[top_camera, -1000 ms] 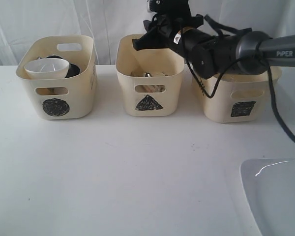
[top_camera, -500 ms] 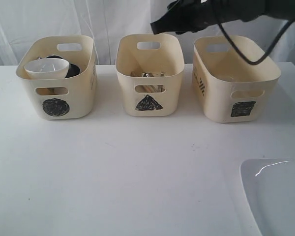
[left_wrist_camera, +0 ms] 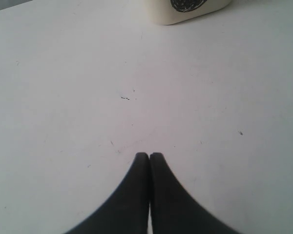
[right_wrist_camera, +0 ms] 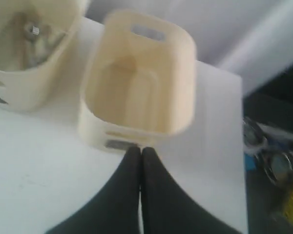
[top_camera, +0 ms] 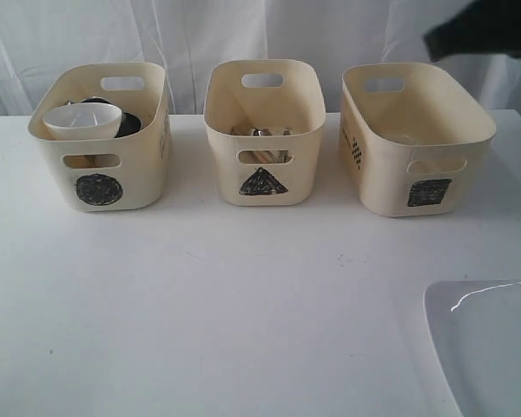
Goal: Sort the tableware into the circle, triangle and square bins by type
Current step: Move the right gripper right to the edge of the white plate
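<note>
left end effector (left_wrist_camera: 149, 157) pressed together over the counter (left_wrist_camera: 78, 73); right end effector (right_wrist_camera: 140, 151) likewise, high up in front of the square bin (right_wrist_camera: 185, 87). white bowl (top_camera: 82, 120) in circle bin (top_camera: 132, 165), seemingly cutlery (top_camera: 260, 132) in triangle bin (top_camera: 221, 174), clear tray on counter.

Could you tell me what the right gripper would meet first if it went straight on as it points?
Probably the square bin: the shut right gripper points at its near wall, though depth is unclear.
</note>
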Motion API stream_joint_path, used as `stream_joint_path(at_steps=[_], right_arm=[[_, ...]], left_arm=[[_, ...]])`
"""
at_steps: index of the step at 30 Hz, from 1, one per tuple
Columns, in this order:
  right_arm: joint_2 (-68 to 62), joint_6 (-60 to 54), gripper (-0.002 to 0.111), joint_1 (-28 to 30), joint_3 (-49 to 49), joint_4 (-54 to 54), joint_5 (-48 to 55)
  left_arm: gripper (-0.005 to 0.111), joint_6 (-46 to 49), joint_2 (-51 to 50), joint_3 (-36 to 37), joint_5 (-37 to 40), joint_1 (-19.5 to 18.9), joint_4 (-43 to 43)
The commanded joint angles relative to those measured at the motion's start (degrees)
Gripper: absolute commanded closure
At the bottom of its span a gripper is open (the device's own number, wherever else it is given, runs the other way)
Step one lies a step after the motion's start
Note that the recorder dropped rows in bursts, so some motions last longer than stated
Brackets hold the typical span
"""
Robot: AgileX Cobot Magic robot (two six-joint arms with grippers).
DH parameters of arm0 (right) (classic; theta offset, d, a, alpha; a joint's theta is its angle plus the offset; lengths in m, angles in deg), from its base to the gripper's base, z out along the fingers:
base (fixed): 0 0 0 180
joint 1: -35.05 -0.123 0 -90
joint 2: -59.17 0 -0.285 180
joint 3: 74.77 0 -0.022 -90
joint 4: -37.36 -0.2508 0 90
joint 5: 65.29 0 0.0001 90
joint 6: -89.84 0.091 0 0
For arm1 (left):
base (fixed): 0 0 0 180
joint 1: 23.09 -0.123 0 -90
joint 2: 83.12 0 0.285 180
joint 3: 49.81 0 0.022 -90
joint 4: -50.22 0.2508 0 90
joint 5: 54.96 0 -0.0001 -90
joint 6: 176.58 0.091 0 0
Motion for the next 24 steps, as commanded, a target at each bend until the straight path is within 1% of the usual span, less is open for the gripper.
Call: stream_joint_path(at_steps=[1,4,6,8,11,13,15,17,18,20,21,22,24], right_arm=[[10.1,18.0,0.108,2.4,8.3,14.1,4.9],[14.9,26.1,0.108,3.9,12.1,20.8,6.5],[16.3,29.1,0.108,5.5,15.1,22.1,7.5],[16.4,31.1,0.108,8.2,19.3,21.3,7.6],[13.1,30.5,0.108,14.7,24.5,15.5,2.3],[9.1,25.2,0.108,19.4,25.2,6.9,-3.5],[4.4,17.2,0.108,23.7,25.1,-4.6,-7.6],[-1.4,5.2,0.108,27.5,24.4,-20.8,-8.8],[-3.6,-3.2,0.108,28.6,24.1,-27.6,-9.0],[-8.0,-20.6,0.108,29.2,23.9,-44.1,-9.4],[-9.1,-26.3,0.108,29.2,23.9,-50.5,-9.8],[-10.0,-31.4,0.108,29.2,24.0,-56.0,-10.5],[-10.4,-35.2,0.108,29.2,24.1,-64.0,-13.4]], left_arm=[[0.107,0.1,0.2,0.1,0.1,-0.1,-0.5],[0.107,0.1,0.2,0.1,0.1,-0.1,-0.5],[0.107,0.1,0.2,0.1,0.1,-0.1,-0.5],[0.107,0.1,0.2,0.1,0.1,-0.1,-0.5],[0.107,0.1,0.2,0.1,0.1,-0.1,-0.5],[0.107,0.1,0.2,0.1,0.1,-0.1,-0.5],[0.107,0.1,0.2,0.1,0.1,-0.1,-0.5],[0.107,0.1,0.2,0.1,0.1,-0.1,-0.5],[0.107,0.1,0.2,0.1,0.1,-0.1,-0.5],[0.107,0.1,0.2,0.1,0.1,-0.1,-0.5],[0.107,0.1,0.2,0.1,0.1,-0.1,-0.5],[0.107,0.1,0.2,0.1,0.1,-0.1,-0.5],[0.107,0.1,0.2,0.1,0.1,-0.1,-0.5]])
